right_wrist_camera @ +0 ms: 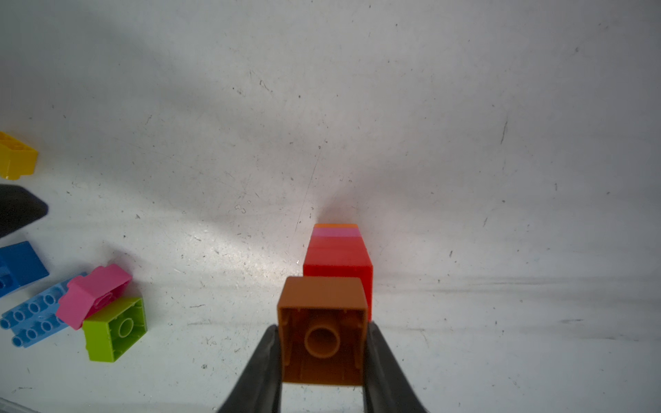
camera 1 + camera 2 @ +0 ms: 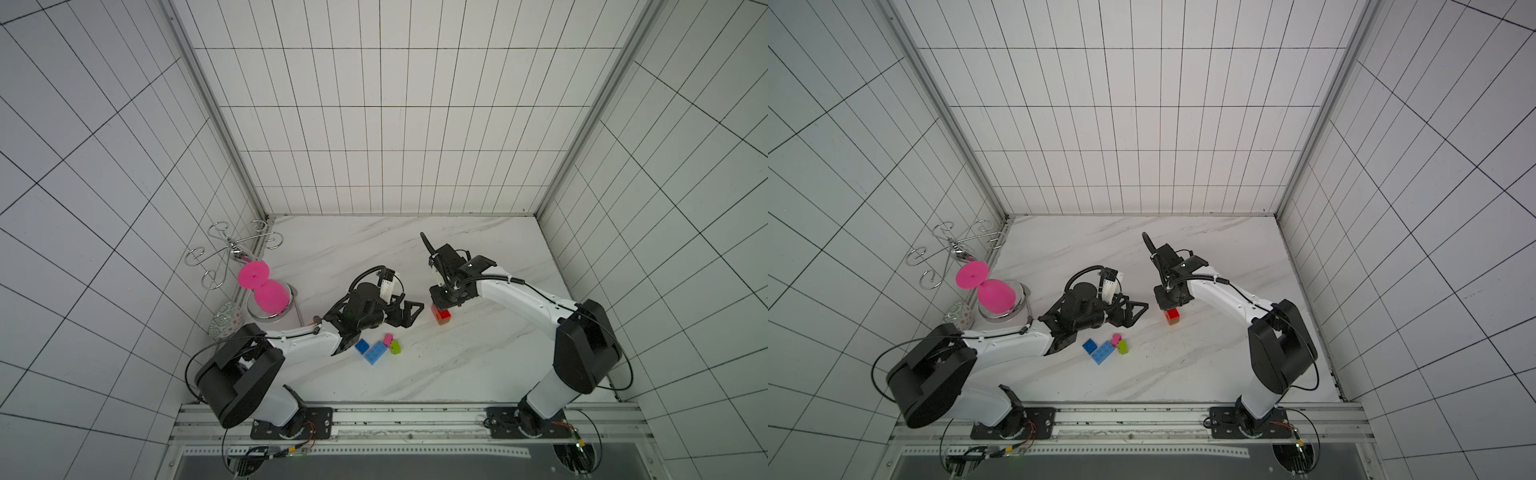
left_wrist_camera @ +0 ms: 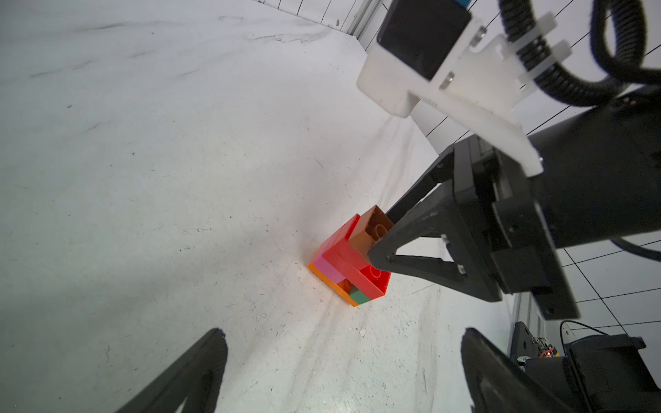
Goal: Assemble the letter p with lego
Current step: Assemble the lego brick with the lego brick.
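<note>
I'm working on the placing step. The right jaws are pinching the brown brick (image 1: pixel 322 304) by two opposite sides, with its hollow underside facing the right wrist camera. I'm holding it against the upper end of the red stack (image 3: pixel 343 257), which is standing on the worktop (image 2: pixel 457 365) on orange and pink layers. From the left wrist view the brown brick is touching the stack's top corner. I cannot tell whether anything is locking in yet.

The left jaws are spread wide and holding nothing, hanging near the spare bricks: blue brick (image 2: pixel 362 346), light blue brick (image 2: pixel 375 353), pink brick (image 2: pixel 388 339) and lime brick (image 2: pixel 395 347). These are lying together, well apart from the stack. A yellow brick (image 1: pixel 16 155) is showing at the edge of the right wrist view.

As I'm judging it, the next move calls for squaring the brown brick to the stack, pressing firmly, then releasing without tipping the narrow build. Bracing with the left arm may help.
</note>
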Controlling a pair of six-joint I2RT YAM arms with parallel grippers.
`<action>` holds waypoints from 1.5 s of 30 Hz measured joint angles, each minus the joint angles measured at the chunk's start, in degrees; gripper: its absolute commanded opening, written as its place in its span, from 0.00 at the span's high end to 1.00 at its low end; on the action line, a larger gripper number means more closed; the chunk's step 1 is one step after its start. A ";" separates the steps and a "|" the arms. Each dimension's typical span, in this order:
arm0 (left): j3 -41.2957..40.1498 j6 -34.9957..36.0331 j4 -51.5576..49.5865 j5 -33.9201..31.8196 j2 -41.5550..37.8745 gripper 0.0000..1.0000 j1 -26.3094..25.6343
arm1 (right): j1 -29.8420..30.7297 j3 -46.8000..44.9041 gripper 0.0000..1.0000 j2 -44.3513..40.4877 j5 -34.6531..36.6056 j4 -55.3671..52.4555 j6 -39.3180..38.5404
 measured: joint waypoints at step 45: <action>0.00 0.09 -0.63 -0.15 -0.33 0.03 0.22 | -0.28 0.31 0.93 3.54 0.74 -0.17 -0.79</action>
